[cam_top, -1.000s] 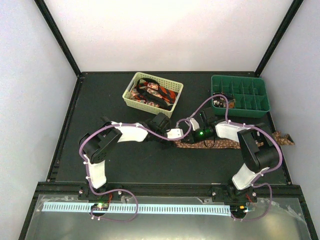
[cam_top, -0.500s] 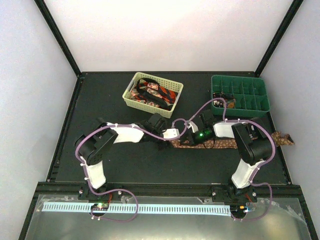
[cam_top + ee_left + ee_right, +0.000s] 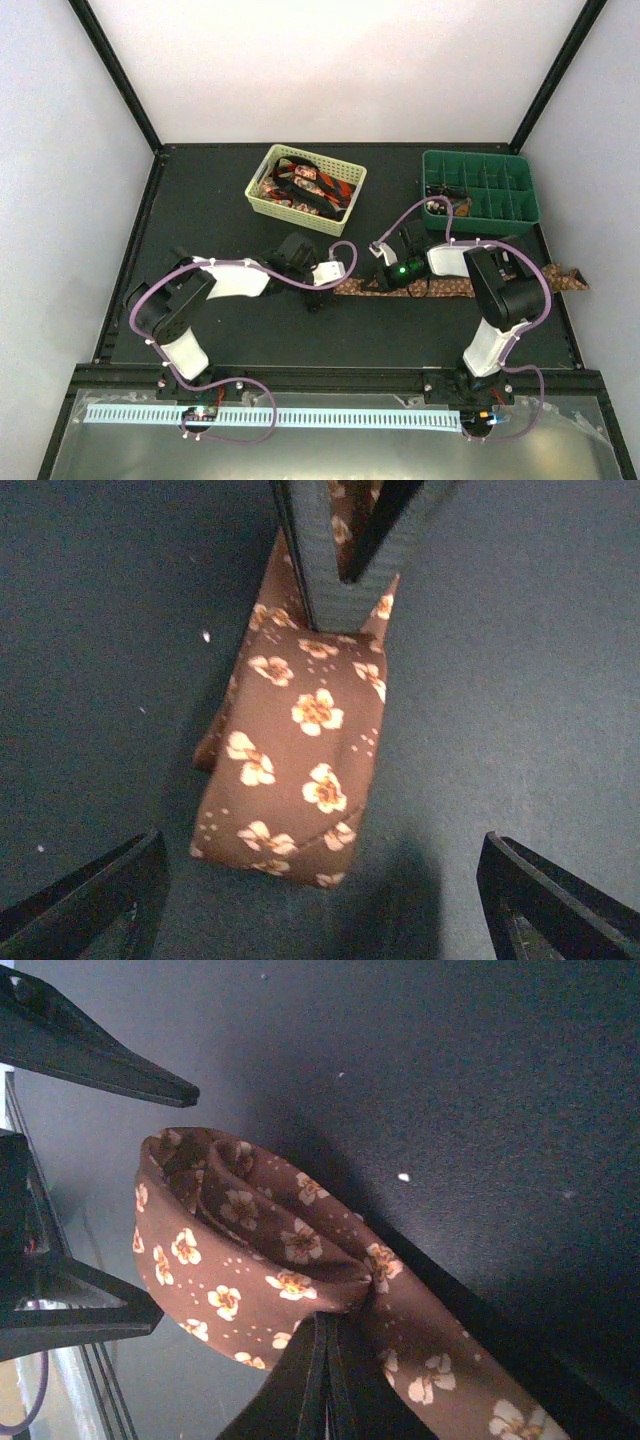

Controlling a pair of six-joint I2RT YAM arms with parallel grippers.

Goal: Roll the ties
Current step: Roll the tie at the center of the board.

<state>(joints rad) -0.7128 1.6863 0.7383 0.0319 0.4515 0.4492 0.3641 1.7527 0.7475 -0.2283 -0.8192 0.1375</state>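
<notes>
A brown tie (image 3: 452,288) with small light flowers lies across the mat, its far end trailing off to the right. The left end is folded into a loose roll (image 3: 300,770), which also shows in the right wrist view (image 3: 240,1250). My right gripper (image 3: 328,1335) is shut on the tie just behind the roll, and the left wrist view shows it from the front (image 3: 340,550). My left gripper (image 3: 320,910) stands wide open just short of the roll, touching nothing, with a finger on each side (image 3: 90,900). From above it sits left of the tie's end (image 3: 332,284).
A pale yellow lattice basket (image 3: 262,180) at the back holds red-and-black ties (image 3: 310,186). A green divided tray (image 3: 500,222) stands at the back right with several small items in its left compartments. The right arm's forearm hangs over the middle of the brown tie.
My left gripper has opened, let go of the tie's rolled end and drawn back to the left. The right gripper has stayed shut on the tie in place.
</notes>
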